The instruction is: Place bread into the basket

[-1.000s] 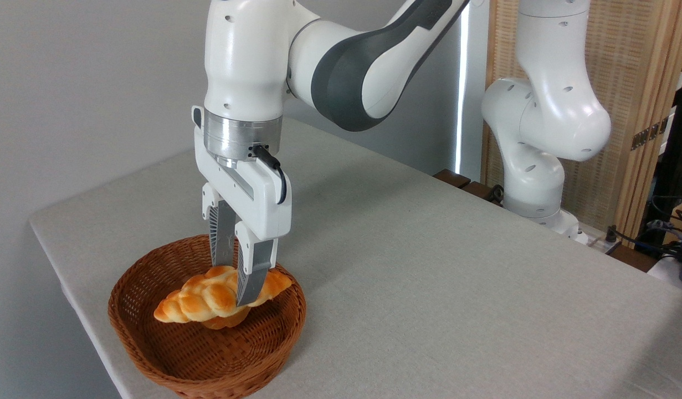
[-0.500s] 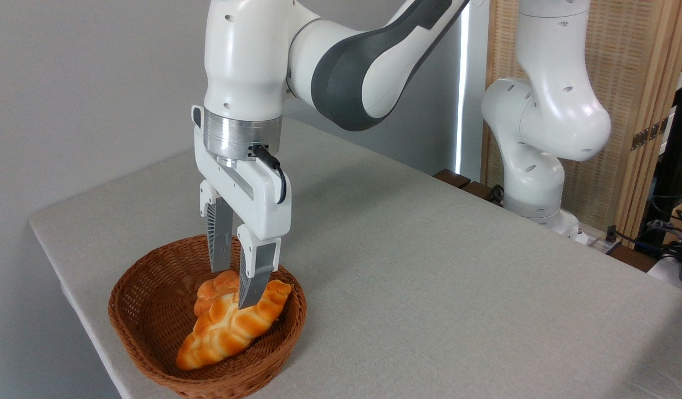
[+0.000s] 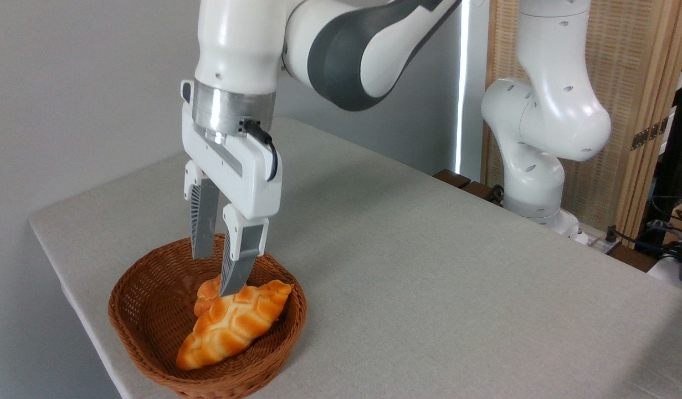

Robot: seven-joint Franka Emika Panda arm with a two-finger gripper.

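The braided golden-orange bread (image 3: 235, 324) lies inside the brown wicker basket (image 3: 131, 313) at the table's near left corner, one pointed end toward the front rim and the other near the right rim. A small round orange bun (image 3: 206, 291) peeks out behind it. My gripper (image 3: 214, 275) hangs just above the loaf's rear part, open, its two grey fingers apart with nothing between them.
The basket sits close to the left and front edges of the grey table (image 3: 429, 266). My arm's white base (image 3: 532, 166) stands at the table's far right side, with a wooden screen and cables behind it.
One second ago the gripper held the bread above the basket. It opened, the loaf dropped and turned into the basket, and the gripper has since risen and shifted slightly left.
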